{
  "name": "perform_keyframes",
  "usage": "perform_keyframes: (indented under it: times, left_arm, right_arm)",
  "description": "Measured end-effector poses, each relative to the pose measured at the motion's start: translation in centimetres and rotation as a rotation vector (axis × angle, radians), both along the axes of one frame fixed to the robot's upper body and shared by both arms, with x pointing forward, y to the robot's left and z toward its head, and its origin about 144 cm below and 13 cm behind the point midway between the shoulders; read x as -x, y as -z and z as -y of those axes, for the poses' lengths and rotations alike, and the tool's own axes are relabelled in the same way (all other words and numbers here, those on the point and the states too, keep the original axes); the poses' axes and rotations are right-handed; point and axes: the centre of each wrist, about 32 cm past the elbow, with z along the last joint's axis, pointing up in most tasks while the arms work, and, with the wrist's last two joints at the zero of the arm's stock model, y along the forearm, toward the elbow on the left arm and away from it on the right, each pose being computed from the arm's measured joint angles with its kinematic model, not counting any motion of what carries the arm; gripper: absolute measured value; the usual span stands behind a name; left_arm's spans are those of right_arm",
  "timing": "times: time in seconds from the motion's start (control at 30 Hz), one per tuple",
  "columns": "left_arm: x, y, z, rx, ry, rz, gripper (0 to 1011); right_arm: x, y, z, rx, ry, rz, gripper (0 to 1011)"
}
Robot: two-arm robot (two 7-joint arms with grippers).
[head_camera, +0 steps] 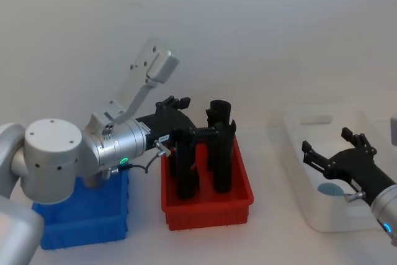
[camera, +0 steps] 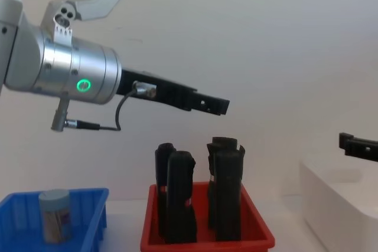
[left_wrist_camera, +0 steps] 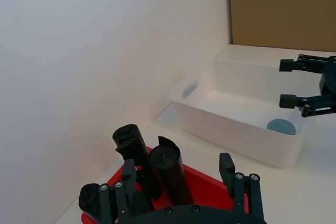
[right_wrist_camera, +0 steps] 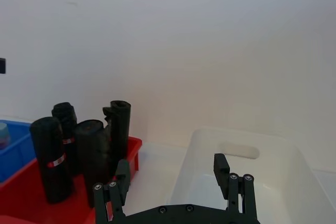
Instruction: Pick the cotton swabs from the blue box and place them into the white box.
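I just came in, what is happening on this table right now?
A robot with two arms is partway through emptying the blue box into the white box. One cotton swab tub sits in the white box, with the open right gripper above that box. A second cotton swab tub stands in the blue box. The left gripper, open and empty, is above the red bin of black pieces.

Blue box [head_camera: 93, 228], white box [head_camera: 335, 216], red bin [head_camera: 208, 212] with black pieces [head_camera: 220, 153]; cotton swabs [camera: 55, 216] look capped in grey-blue.

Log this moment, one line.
left pincer open over red bin; right pincer open over white box; swab tub in blue box
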Motion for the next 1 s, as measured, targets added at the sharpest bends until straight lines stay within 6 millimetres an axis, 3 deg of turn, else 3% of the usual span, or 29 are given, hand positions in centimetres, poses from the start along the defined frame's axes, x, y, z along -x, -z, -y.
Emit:
perform_keyframes:
  times: [0.4,1.0]
  left_arm:
    - [2.1,3.2,0.3,0.019,-0.090,0.108,1004]
    - [5.7,7.5,0.9,0.087,-0.228,0.253,1004]
  right_arm:
    - [3.1,-0.8,-2.8,-0.029,-0.024,0.061,1001]
    - [3.5,-0.9,-3.1,-0.033,-0.025,0.067,1001]
